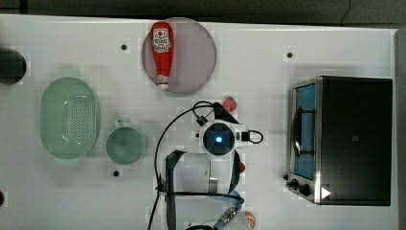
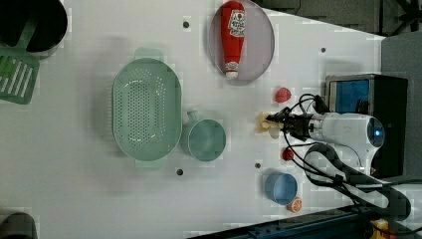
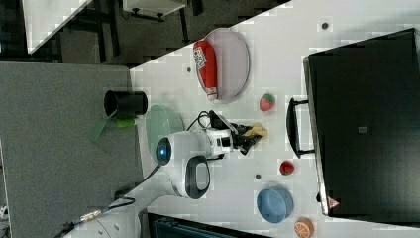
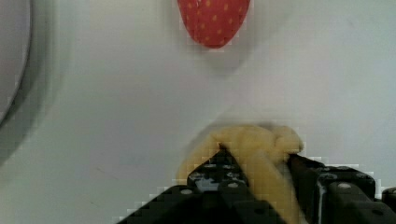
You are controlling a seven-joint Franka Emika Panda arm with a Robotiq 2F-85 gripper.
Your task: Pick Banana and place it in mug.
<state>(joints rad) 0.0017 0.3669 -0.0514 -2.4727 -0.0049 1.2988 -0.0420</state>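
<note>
While the gripper [image 4: 261,163] stands low over the white table [image 1: 268,52], its black fingers [image 4: 219,170] flank the banana [image 4: 254,144] on both sides — pressing against it, as the wrist view shows. That banana lies near a strawberry [image 4: 215,21] — well apart from the mug [image 2: 204,140].

We cannot read any words here. The ketchup bottle [image 1: 162,54] lying on the round plate [image 1: 196,55] carries a white label, but its lettering is too blurred to make out. The black oven [image 1: 354,139] has a small white triangle mark at its 7 o'clock corner in the top view.
</note>
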